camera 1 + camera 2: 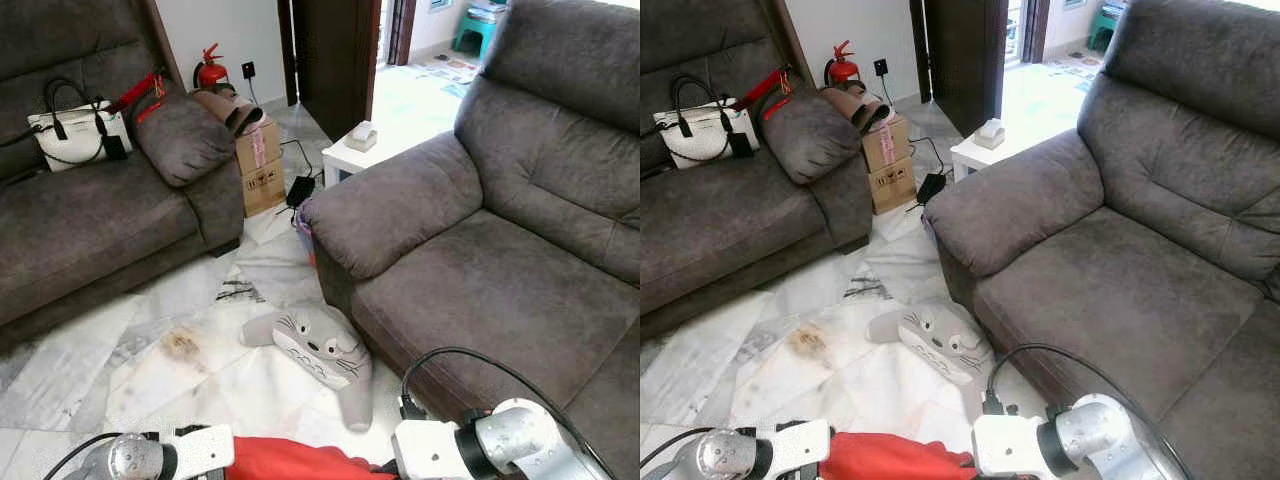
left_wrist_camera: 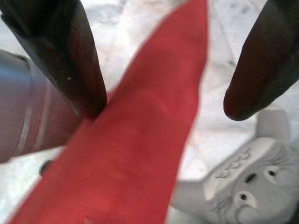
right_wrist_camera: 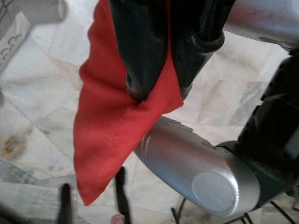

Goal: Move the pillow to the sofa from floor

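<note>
My right gripper (image 3: 156, 91) has its two black fingers pinched tight on a corner of the red pillow (image 3: 112, 121), the fabric bunching at the seam where they bite; I hold it by the corner so the rest can hang free below the wrist. My left gripper (image 2: 163, 100) stands wide apart around the same red cloth, one finger brushing its edge near the upper left of that frame, the other well clear at the upper right, so it grips nothing and only steadies or waits to take a second hold.

In the head views the pillow (image 1: 300, 462) sits at the bottom centre of the frame, slung between my two silver arms and lifted off the marble floor (image 1: 180, 380). Just above it in the picture lies a grey plush toy (image 1: 315, 350), on the floor against the base of the grey sofa (image 1: 480, 280) that takes up the right side. That seat cushion is bare and near, which I judge makes it the natural drop spot. A second sofa (image 1: 80, 220) at the upper left carries a white handbag (image 1: 75, 130).
</note>
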Robot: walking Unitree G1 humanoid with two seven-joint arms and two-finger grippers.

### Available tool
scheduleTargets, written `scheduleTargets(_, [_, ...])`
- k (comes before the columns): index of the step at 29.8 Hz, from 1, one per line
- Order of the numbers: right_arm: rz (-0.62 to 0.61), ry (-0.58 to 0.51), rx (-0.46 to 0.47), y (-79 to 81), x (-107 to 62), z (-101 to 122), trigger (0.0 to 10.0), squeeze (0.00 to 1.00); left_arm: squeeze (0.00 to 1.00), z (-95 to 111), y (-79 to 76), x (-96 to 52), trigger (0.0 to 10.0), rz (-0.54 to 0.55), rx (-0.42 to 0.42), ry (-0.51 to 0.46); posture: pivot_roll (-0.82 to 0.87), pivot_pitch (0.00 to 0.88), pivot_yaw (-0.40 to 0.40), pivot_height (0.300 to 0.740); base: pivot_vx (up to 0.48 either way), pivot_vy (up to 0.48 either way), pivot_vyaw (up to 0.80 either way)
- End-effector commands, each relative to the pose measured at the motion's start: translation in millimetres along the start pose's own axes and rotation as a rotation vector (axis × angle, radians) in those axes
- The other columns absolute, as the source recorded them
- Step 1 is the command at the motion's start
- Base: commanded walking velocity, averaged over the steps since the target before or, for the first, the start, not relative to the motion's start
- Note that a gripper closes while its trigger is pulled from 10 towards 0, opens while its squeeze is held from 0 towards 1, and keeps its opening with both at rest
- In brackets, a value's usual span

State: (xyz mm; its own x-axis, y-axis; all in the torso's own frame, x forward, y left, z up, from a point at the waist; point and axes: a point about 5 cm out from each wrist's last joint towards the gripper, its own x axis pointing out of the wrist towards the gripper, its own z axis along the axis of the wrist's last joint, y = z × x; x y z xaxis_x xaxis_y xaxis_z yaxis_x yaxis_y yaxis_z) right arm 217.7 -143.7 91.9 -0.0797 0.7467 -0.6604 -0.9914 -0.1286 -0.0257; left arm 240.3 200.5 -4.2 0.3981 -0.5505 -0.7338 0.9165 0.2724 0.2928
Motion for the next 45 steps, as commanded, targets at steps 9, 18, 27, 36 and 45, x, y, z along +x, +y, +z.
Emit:
scheduleTargets(9, [0.014, -0.096, -0.078, 2.5, -5.4, 24, 10.0, 0.0, 0.0, -16, -13.1, 5.2, 10.0, -0.008, -0.032, 0.065, 0.03, 0.124, 0.063, 0.74, 0.0, 0.0, 0.0])
scheduleTargets(18, [0.003, -0.108, -0.078, 4.1, -10.4, 25, 10.0, 0.0, 0.0, -23, -15.8, 5.7, 10.0, -0.005, -0.056, 0.107, 0.02, 0.126, 0.059, 0.74, 0.0, 0.0, 0.0])
scheduleTargets(27, [0.01, -0.11, -0.077, 5.7, -10.8, 26, 10.0, 0.0, 0.0, -25, -14.8, 6.7, 10.0, 0.019, -0.065, 0.118, 0.02, 0.128, 0.055, 0.74, 0.0, 0.0, 0.0])
scheduleTargets(36, [0.011, -0.107, -0.066, 6.3, -11.1, 24, 10.0, 0.0, 0.0, -25, -19.0, 9.6, 0.0, 0.002, -0.074, 0.127, 0.02, 0.128, 0.055, 0.74, 0.0, 0.0, 0.0])
scheduleTargets(45, [0.012, -0.105, -0.062, 5.5, -8.1, 22, 10.0, 0.0, 0.0, -26, -22.7, 11.8, 0.0, -0.027, -0.057, 0.145, 0.02, 0.122, 0.052, 0.74, 0.0, 0.0, 0.0])
